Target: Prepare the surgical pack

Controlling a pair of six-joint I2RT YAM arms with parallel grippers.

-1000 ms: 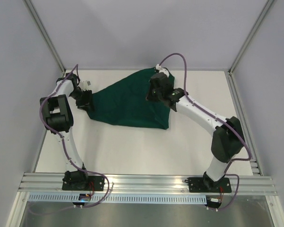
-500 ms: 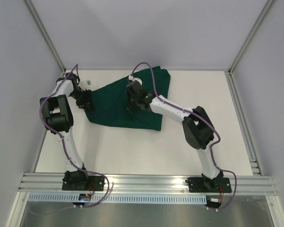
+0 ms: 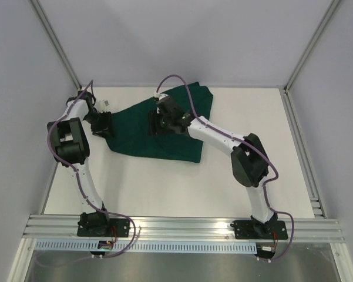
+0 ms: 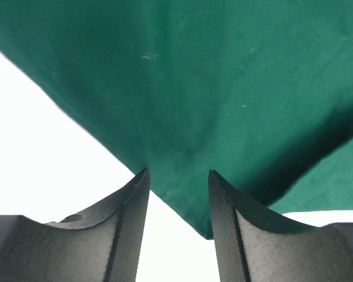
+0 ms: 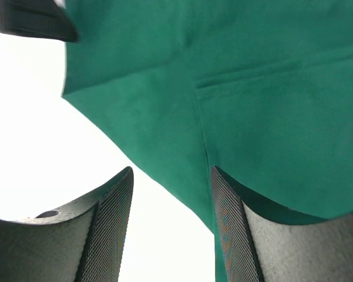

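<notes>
Dark green drape (image 3: pixel 132 134): a matte woven cloth, folded over itself into an uneven wedge. It lies on the white bench (image 3: pixel 164 188) toward the far edge, reaching from near the far left corner to about the middle of that edge. One pointed corner faces left and a squarer corner faces the near side.

Left gripper (image 4: pixel 178 172): at the cloth's left corner. The jaws stand parted, and the corner tip of the cloth shows in the gap between them without being pinched. The pads (image 4: pixel 126 235) are dark grey, curved and finely cross-hatched.

Right gripper (image 5: pixel 171 170): over the middle of the cloth. The jaws are released and wide apart and hold nothing. The cloth's edge runs diagonally beneath them, and a straight stitched hem and a soft crease cross the fabric beyond. A dark blocky shape at the upper left of this view cannot be identified.

Surroundings: purple cables (image 3: pixel 176 79) loop along both white arms. A ribbed aluminium rail (image 3: pixel 182 226) carries the arm bases at the near edge. Plain grey walls (image 3: pixel 182 41) close in the other three sides. From above, the right arm covers part of the cloth's middle.
</notes>
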